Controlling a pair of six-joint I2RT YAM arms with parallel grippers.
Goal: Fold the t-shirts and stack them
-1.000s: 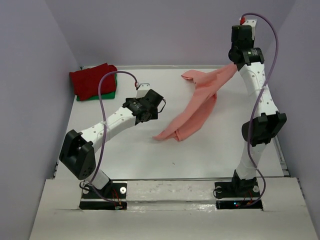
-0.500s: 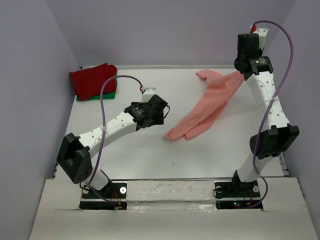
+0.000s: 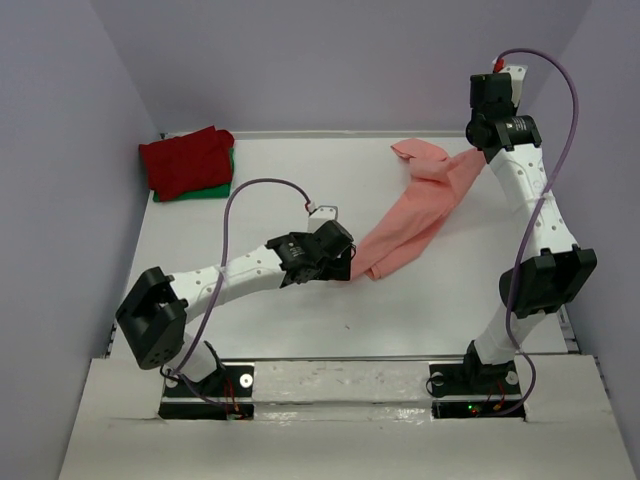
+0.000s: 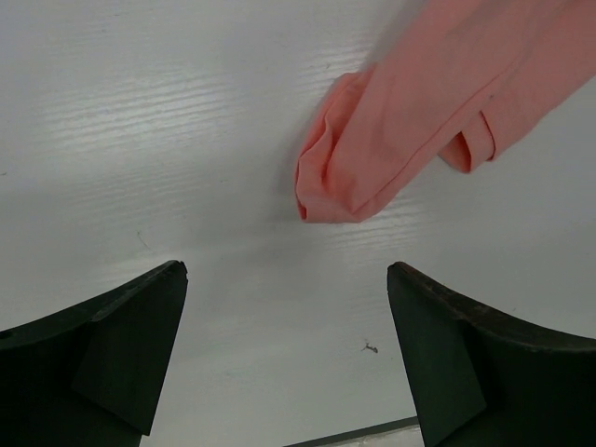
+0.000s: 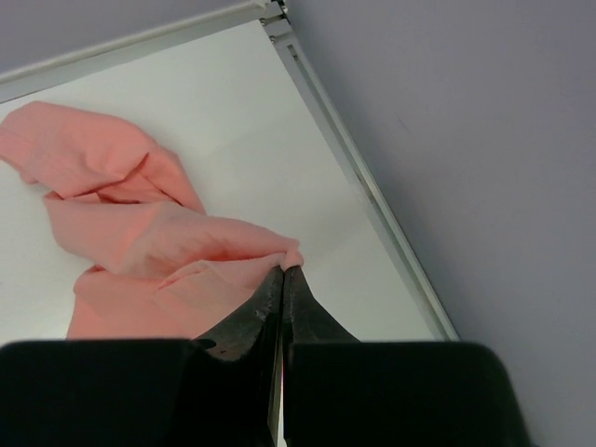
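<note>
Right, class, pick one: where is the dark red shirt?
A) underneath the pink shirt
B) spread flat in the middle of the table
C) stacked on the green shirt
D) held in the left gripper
C: in the top view the dark red shirt lies folded on the green shirt, whose edge peeks out beneath it.

White table top (image 3: 420, 320), faint wood-grain lines showing in the left wrist view; one small dark speck (image 4: 371, 348) on it. Pale metal rail (image 5: 354, 168) along the right edge, meeting another at the far corner. Lavender-grey walls on three sides: back wall (image 3: 330, 60), left wall (image 3: 60, 150), right wall (image 3: 610, 200). Off-white ledge (image 3: 330, 440) across the near edge. Light even, shadows soft
</note>
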